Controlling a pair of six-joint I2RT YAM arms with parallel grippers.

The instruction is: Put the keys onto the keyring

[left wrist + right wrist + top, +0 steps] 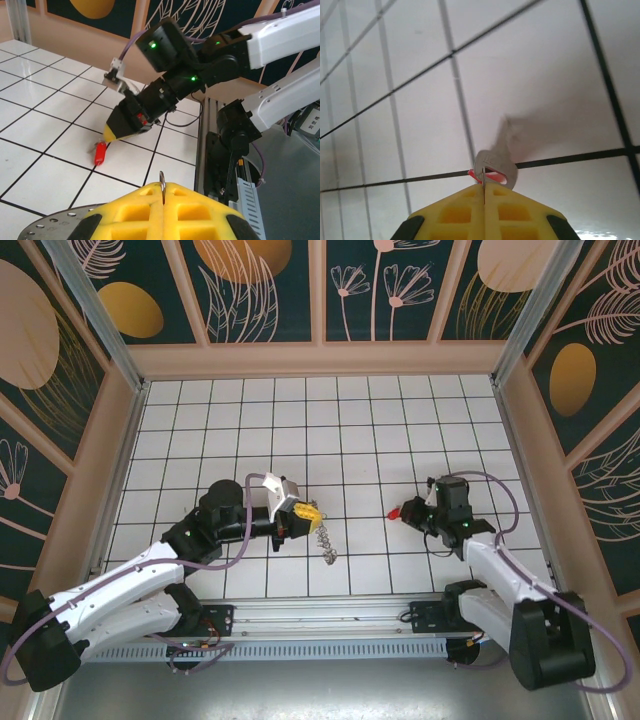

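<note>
**Key and keyring both gripped, threading not yet begun.**
The left end effector (163, 190) is clamped on the fine grey metal chain keyring (325, 538), which dangles over the white tiled surface (350, 430). The right end effector (484, 189), well apart, pinches the small silver-headed metal key (495, 162). Next, probably, the two must be brought together and aligned finely.

The tiny key (392, 512) has a silver head and blade — the grey chain keyring (325, 540) dangles, well apart.

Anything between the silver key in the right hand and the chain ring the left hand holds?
Nothing visible: bare white tile separates the silver-headed metal key pinched in the right hand from the fine grey chain keyring dangling from the left hand.
</note>
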